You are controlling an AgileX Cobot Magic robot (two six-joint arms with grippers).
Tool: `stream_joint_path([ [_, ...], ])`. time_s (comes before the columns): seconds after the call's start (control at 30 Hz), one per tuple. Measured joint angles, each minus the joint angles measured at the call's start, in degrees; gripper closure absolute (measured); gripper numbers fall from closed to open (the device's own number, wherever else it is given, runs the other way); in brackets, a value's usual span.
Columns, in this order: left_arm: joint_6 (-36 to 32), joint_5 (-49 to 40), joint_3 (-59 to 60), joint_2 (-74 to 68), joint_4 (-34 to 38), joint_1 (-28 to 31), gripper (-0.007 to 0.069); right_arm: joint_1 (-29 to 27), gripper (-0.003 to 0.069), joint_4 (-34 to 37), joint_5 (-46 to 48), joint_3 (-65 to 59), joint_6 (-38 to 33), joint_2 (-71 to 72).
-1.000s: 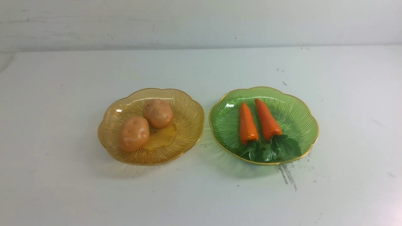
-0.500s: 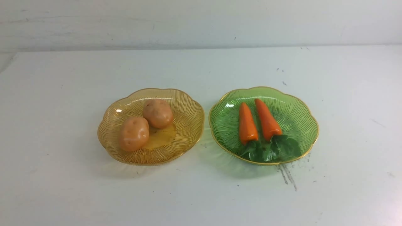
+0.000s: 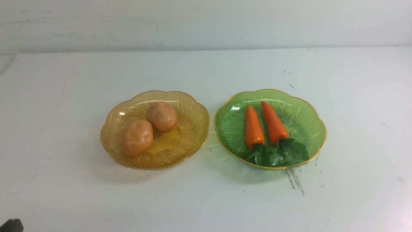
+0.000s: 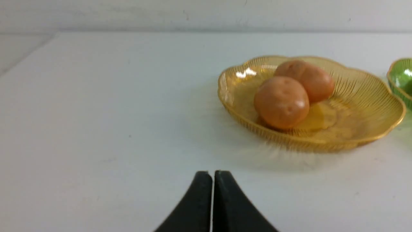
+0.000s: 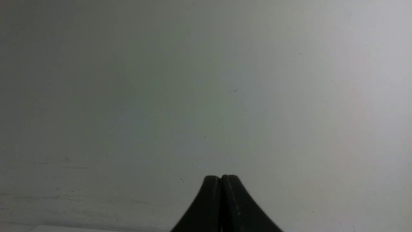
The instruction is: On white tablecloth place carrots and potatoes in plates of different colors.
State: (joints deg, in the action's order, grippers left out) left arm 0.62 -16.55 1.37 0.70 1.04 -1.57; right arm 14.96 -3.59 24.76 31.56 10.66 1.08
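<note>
Two tan potatoes (image 3: 136, 137) (image 3: 162, 116) lie touching in the amber plate (image 3: 190, 106) on the white tablecloth (image 3: 64, 96). To its right the green plate (image 3: 305, 112) holds two orange carrots (image 3: 253, 127) (image 3: 274, 123) side by side, leafy tops toward me. In the left wrist view my left gripper (image 4: 212, 174) is shut and empty, low over the cloth, short of the amber plate (image 4: 370, 96) and its potatoes (image 4: 281, 101). A dark tip of the left gripper (image 3: 11, 225) shows at the front view's bottom left corner. My right gripper (image 5: 221, 178) is shut and empty raised high, facing the pale wall.
A pale wall (image 3: 206, 22) rises behind the table's far edge. Grey scratch marks (image 3: 294, 180) lie just in front of the green plate. An edge of the green plate (image 4: 402, 80) shows in the left wrist view.
A dark tip of the left gripper has come into the front view's bottom left corner. Plates, potatoes and carrots have not moved.
</note>
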Motion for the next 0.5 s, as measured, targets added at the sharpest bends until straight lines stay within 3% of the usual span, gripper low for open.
stream_joint_path([
  [0.17, -0.6, -4.5, 0.2, 0.0, -0.2, 0.2, 0.0627, 0.0, 0.0672, 0.0, 0.0, 0.0, 0.0, 0.0],
  [0.5, -1.3, -4.6, 0.2, 0.0, -0.2, 0.2, 0.0627, 0.0, 0.0672, 0.0, 0.0, 0.0, 0.0, 0.0],
])
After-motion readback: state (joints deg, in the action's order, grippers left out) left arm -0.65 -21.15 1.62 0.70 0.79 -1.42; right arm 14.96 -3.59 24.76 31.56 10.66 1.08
